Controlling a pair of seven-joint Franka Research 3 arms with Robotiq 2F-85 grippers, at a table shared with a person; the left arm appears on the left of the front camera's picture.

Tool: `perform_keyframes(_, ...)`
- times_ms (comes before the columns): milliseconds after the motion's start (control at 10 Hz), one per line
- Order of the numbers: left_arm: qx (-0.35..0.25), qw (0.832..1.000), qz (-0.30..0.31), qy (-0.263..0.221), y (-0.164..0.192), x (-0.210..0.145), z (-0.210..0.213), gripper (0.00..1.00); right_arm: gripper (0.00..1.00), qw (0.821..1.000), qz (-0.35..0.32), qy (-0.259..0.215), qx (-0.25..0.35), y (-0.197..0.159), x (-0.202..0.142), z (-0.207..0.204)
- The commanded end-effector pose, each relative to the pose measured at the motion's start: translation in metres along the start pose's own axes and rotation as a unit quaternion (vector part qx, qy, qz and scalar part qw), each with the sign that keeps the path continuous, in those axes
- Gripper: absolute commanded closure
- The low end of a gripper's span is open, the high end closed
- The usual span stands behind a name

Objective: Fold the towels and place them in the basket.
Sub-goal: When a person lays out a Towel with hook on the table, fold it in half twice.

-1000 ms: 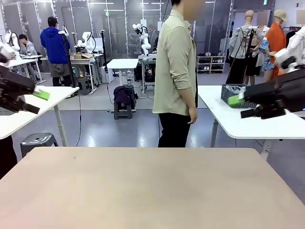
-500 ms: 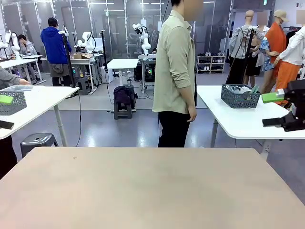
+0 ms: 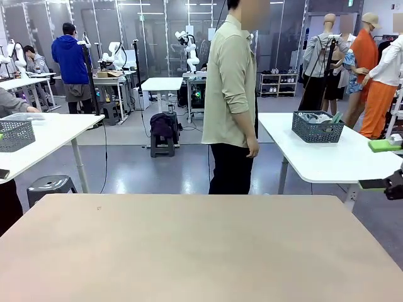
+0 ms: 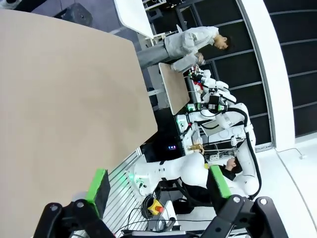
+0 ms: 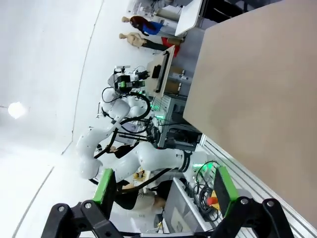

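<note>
Beige wooden tabletop (image 3: 189, 251) across lower frame. R claw (image 3: 384, 165) at right edge, level, pointing left; L claw (image 4: 157, 183) by tabletop's edge. Both released, jaws wide. 1 person (image 3: 232, 94) stands side-on beyond, arm hanging. Mid-right, white tabletop (image 3: 315, 165) carries 1 dark grey wire-mesh basket (image 3: 318, 132) w/ mixed small whitish and teal-green items, count unclear.

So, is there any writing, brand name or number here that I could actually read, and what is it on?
None can be read as it stands.
Small lit panel on the dark cabinet beside the table, left wrist view: glowing marks, too small and blurred to read.
Boxes and equipment on the far tables, front view: any print is too small to make out.
</note>
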State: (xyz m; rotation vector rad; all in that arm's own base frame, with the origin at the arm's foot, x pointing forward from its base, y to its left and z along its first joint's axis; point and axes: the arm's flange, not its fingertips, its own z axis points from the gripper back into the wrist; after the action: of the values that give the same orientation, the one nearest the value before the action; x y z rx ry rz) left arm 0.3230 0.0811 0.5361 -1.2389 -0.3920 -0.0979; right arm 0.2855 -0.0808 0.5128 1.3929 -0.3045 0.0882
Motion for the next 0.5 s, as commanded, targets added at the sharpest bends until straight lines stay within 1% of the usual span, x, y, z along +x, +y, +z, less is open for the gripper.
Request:
perform_keyframes(0, -0.012, 1.000, -0.015, -0.011, -0.003, 0.003, 0.013, 0.00, 0.00, 1.000, 0.028, -0.005, 0.006, -0.007, -0.026, -0.006)
perform_keyframes(100, -0.005, 1.000, -0.020, -0.016, -0.002, 0.005, 0.015, 0.00, 0.00, 0.999, 0.050, 0.006, 0.015, -0.008, -0.026, -0.005)
perform_keyframes(200, 0.000, 1.000, -0.001, -0.006, -0.001, 0.000, 0.008, 0.00, 0.00, 0.998, 0.066, -0.006, -0.002, -0.010, -0.023, -0.004)
perform_keyframes(300, 0.000, 1.000, -0.001, -0.006, -0.001, 0.000, 0.008, 0.00, 0.00, 1.000, 0.018, 0.005, 0.009, -0.001, -0.008, 0.011)
perform_keyframes(400, 0.000, 1.000, -0.001, -0.006, -0.001, 0.000, 0.008, 0.00, 0.00, 1.000, 0.018, 0.005, 0.009, -0.001, -0.008, 0.011)
